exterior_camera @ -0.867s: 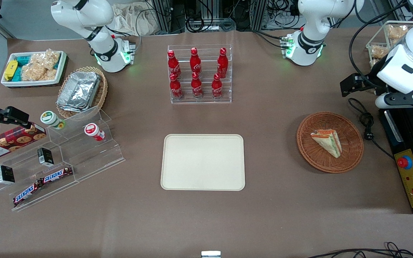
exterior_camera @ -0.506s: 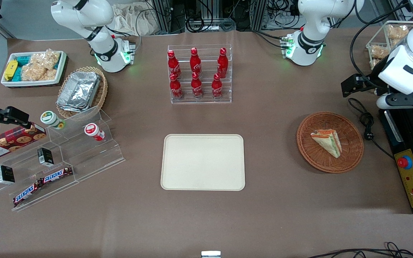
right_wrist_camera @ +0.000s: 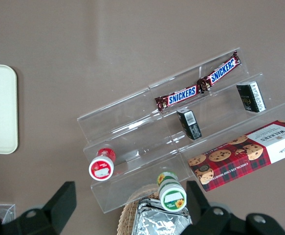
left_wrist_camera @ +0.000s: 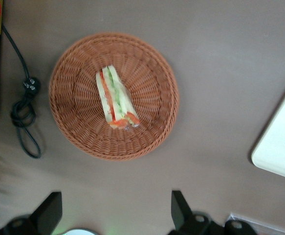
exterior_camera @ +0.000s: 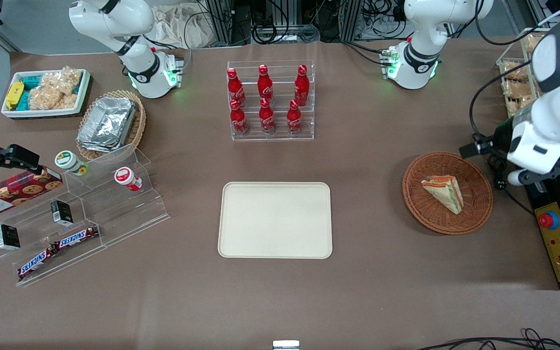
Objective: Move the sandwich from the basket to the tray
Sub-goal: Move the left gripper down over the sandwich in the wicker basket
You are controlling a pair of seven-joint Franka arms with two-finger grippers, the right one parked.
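Observation:
The sandwich (exterior_camera: pixel 444 193) lies in the round reddish-brown basket (exterior_camera: pixel 474 206), toward the working arm's end of the table. The cream tray (exterior_camera: pixel 275 219) lies flat and holds nothing, mid-table. My left gripper (exterior_camera: pixel 523 176) hangs high, beside the basket's edge on the working arm's side, and holds nothing. In the left wrist view its gripper (left_wrist_camera: pixel 115 213) is open, with the dark fingertips (left_wrist_camera: pixel 180 209) wide apart above bare table. The sandwich (left_wrist_camera: pixel 115 100), the basket (left_wrist_camera: pixel 78 88) and a corner of the tray (left_wrist_camera: pixel 279 147) also show there.
A coiled black cable and plug (exterior_camera: pixel 496 163) lie beside the basket. A black box with a red button (exterior_camera: pixel 550 221) sits under the arm. A rack of red bottles (exterior_camera: pixel 270 102) stands farther back. An acrylic snack shelf (exterior_camera: pixel 80 218), a foil-container basket (exterior_camera: pixel 110 124) and a white bin (exterior_camera: pixel 46 92) stand toward the parked arm's end.
My left arm has swung nearer to the front camera and closer to the basket. The sandwich, basket and tray have not moved.

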